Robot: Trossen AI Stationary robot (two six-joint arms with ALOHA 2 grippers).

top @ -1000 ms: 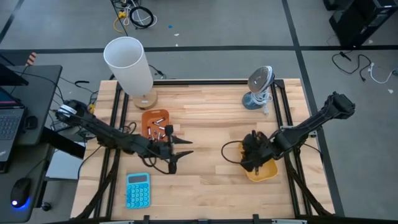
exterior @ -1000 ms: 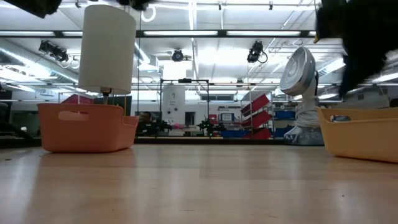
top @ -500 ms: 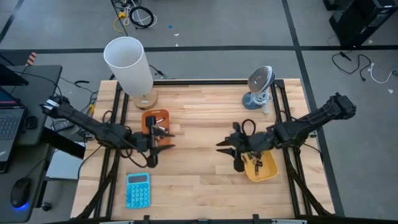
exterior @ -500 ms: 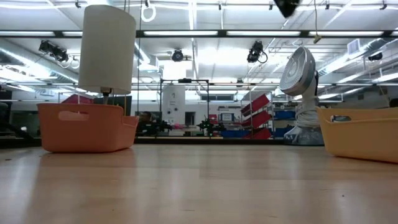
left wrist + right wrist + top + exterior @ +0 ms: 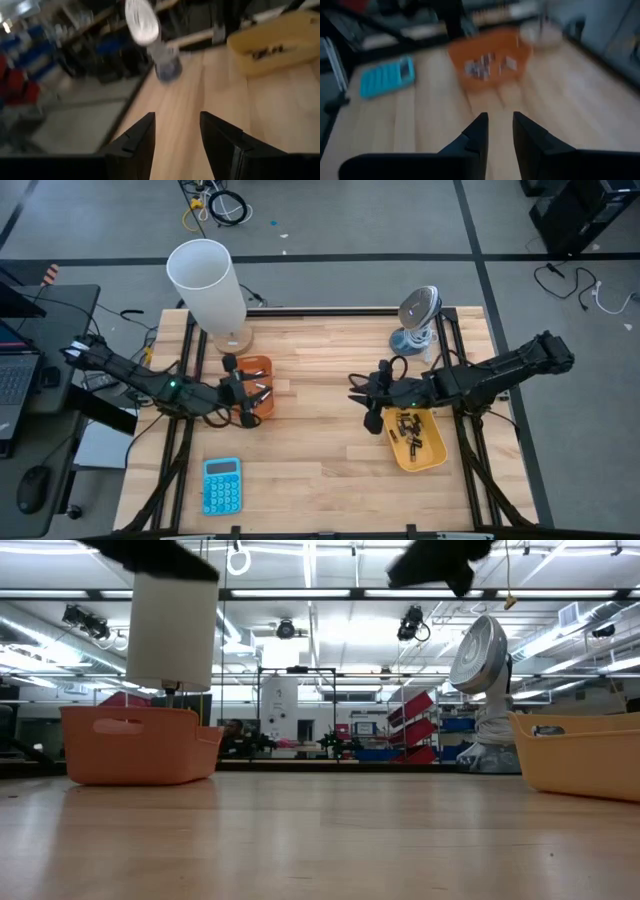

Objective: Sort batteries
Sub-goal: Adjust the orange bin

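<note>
No brand, label or writing can be read on anything here.

In the high view two rectangular plastic trays sit on the pale wooden table [image 5: 320, 360]: an orange tray [image 5: 262, 366] left of centre and a yellow tray [image 5: 420, 452] at the lower right. Both hold small cylindrical batteries. The cells in the orange tray [image 5: 256, 388] are partly hidden by the left gripper [image 5: 243, 392], which hangs over that tray. The dark cells in the yellow tray [image 5: 410, 428] lie in a loose heap, too small and crowded to count. The right gripper [image 5: 368, 402] hovers just left of the yellow tray, above bare wood.

The left wrist view shows what the overhead camera cannot: the left gripper's two dark fingers [image 5: 137, 142] spread apart with nothing between them. The right wrist view shows the right gripper's fingers [image 5: 476, 132] standing a narrow gap apart, also empty, with the orange tray and its silvery cells beyond.

Also on the table are one white cylindrical lamp shade [image 5: 205, 280] at the upper left, one small grey desk fan [image 5: 418, 320] at the upper right, and one blue calculator [image 5: 221, 485] at the lower left. The low view shows both trays only from the side, contents hidden.
</note>
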